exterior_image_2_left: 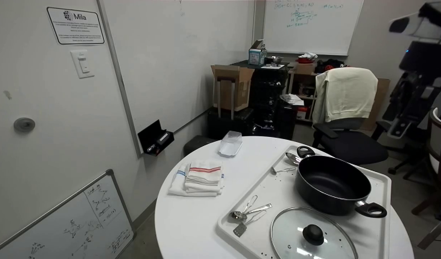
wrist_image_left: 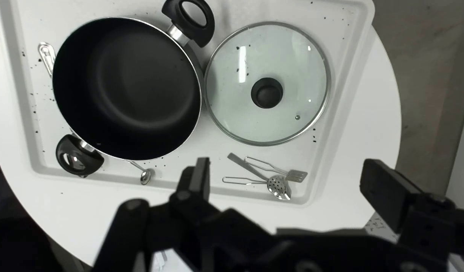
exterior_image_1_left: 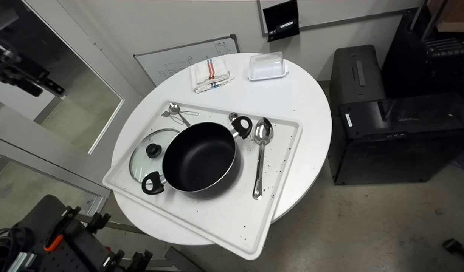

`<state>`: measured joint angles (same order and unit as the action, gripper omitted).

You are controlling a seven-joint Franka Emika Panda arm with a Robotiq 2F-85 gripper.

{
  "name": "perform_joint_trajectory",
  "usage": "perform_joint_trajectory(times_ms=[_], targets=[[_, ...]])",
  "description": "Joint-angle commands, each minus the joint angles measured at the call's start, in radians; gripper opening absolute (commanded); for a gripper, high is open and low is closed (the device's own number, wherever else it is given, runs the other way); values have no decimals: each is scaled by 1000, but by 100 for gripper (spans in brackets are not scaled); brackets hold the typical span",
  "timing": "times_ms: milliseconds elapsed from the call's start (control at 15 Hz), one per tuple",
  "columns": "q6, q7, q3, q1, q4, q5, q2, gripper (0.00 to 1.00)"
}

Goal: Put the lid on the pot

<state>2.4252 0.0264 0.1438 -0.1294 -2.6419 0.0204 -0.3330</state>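
lid point(wrist_image_left: 267, 84) metal-rimmed glossy glass; pot point(exterior_image_1_left: 199, 156) smooth, matt inside; spoon point(exterior_image_1_left: 260, 156) polished metal; towels point(exterior_image_2_left: 203, 180) cloth; tray point(exterior_image_1_left: 220, 217) smooth, plastic-looking.

The walls point(exterior_image_2_left: 62, 151) are pale. On one there is a large whiteboard point(exterior_image_2_left: 184, 54), and a smaller board point(exterior_image_2_left: 73, 219) leans low near the table point(exterior_image_1_left: 315, 124), which is round and white. The floor point(exterior_image_1_left: 375, 226) is greyish brown, with dark marks. In an exterior view, a black chair point(exterior_image_2_left: 353, 145) carries a cream garment point(exterior_image_2_left: 346, 93) on its back.

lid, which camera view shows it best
The wrist view: the lid shows whole from above, nothing covering it. In an exterior view the pot hides part of it; in an exterior view the picture's bottom edge crops the lid.
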Motion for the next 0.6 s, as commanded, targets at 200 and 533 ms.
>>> perform_joint_trajectory(times_ms=[200, 533], targets=[[141, 28, -4, 34, 169, -148, 410, 100], [190, 49, -38, -1, 284, -227, 648, 100]])
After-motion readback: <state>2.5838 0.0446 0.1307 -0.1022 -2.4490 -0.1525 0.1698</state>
